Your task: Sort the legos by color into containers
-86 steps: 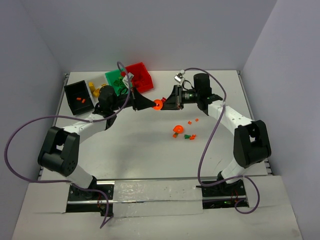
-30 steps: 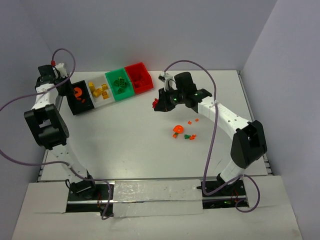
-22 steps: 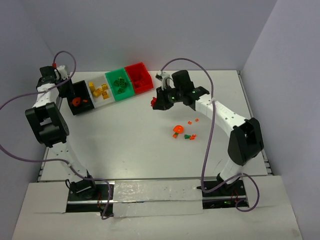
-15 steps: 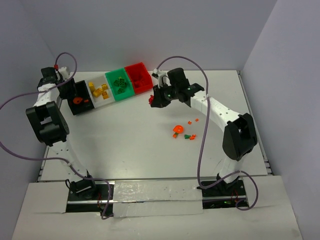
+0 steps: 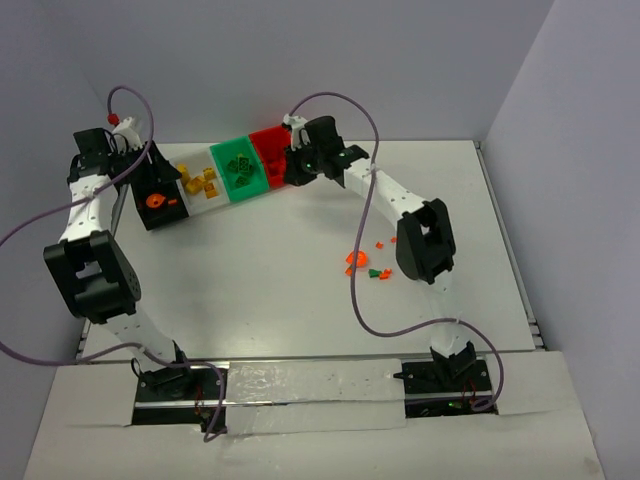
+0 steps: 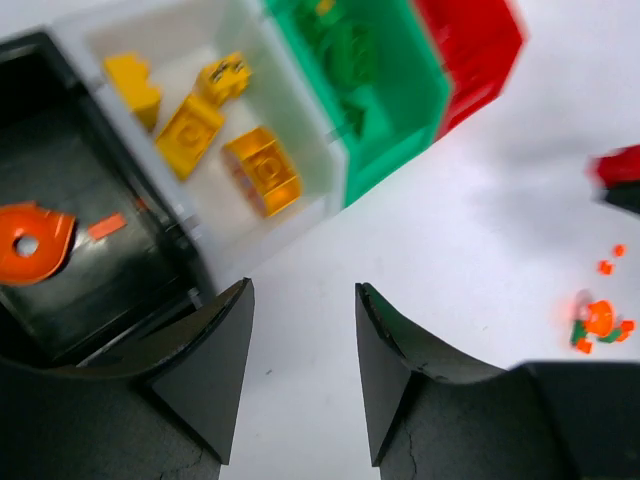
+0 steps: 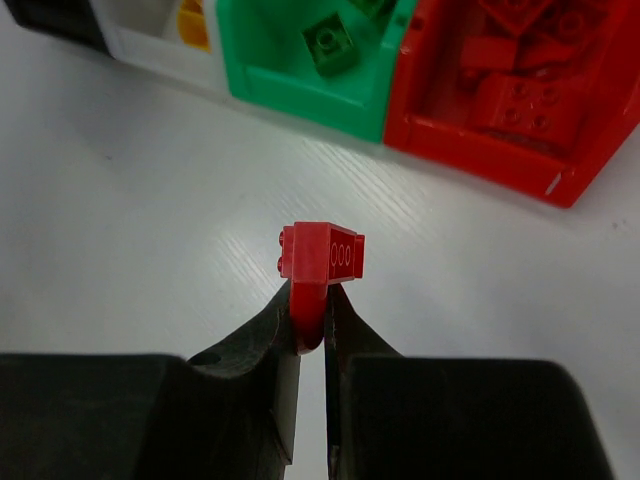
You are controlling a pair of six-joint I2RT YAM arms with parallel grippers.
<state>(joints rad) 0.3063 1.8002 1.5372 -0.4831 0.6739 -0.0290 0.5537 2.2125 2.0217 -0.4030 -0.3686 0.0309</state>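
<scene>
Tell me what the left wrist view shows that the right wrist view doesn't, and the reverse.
Only the left wrist: the left gripper open and empty, the orange round piece in the black bin, and the unsorted pieces far off on the table. Only the right wrist: the right gripper shut on a red brick, seen sharply, and red bricks lying in the red bin. Both: the white bin with yellow pieces, the green bin and the red bin in a row.
</scene>
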